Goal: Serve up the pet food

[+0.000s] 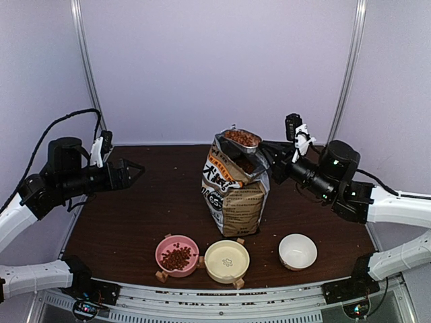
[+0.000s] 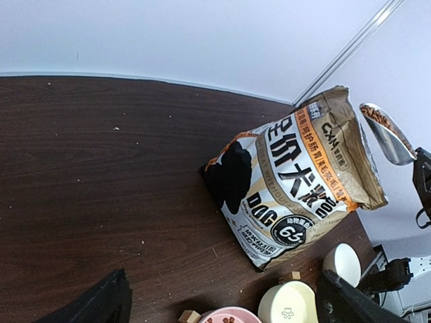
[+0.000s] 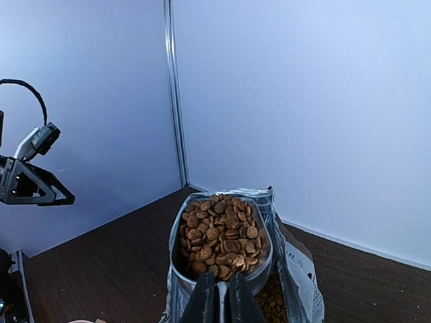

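While a heap of the pet food [image 3: 222, 232] is carried in a shiny metal scoop [image 2: 389, 138], the scoop is held just above the open mouth of the kraft-brown bag [image 1: 236, 195]. More pellets are seen inside the bag, under the scoop, and a smaller portion is lying in the pink bowl [image 1: 161, 247].

The handle of the scoop is clamped between the fingers of the right gripper [image 3: 218, 299], which are closed nearly together on it. The scoop is held about level, with its filled part pointing away from the wrist.

The bag is standing upright near the middle of the dark wooden worktop [image 1: 128, 222], and its top is folded open. In front of the bag, near the close edge, three bowls are set in a row. The pink one is at the left, a cream bowl [image 1: 227, 261] with a paw mark is placed just beside it, and a white bowl [image 1: 297, 251] is at the right, a little apart.

The left gripper [image 1: 135, 168] is held above the left part of the worktop, well apart from the bag. Its fingers are spread wide and nothing is held between them.
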